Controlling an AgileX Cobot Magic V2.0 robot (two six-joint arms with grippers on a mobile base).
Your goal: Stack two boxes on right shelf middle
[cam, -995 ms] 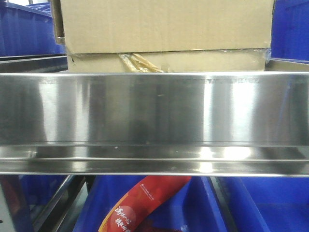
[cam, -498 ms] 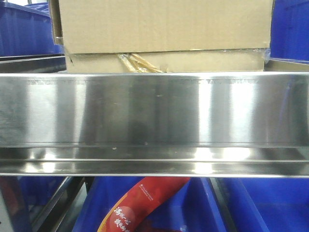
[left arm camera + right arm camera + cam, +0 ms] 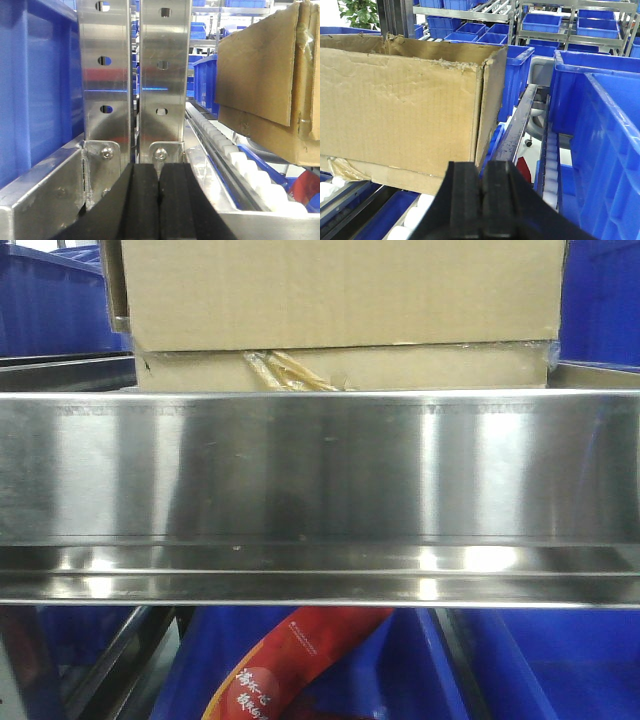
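Nothing shifts since earlier: front view shows the large box stacked on the flatter box, long axes parallel to the shelf rail. Left wrist: left tool closed, empty. Right wrist: right tool closed, empty, near box corner.

The large box is plain brown corrugated cardboard, creased across its side and ragged along its open top rim in the right wrist view. It sits squarely on the flatter box, whose front edge carries torn yellowish tape at about 11 o'clock of the rail's middle. The upper box overhangs the lower one slightly on the left. Both rest on the shelf, a shiny stainless-steel level with a wide mirror-like front rail; its white roller tracks run beneath the stack toward 12 o'clock.
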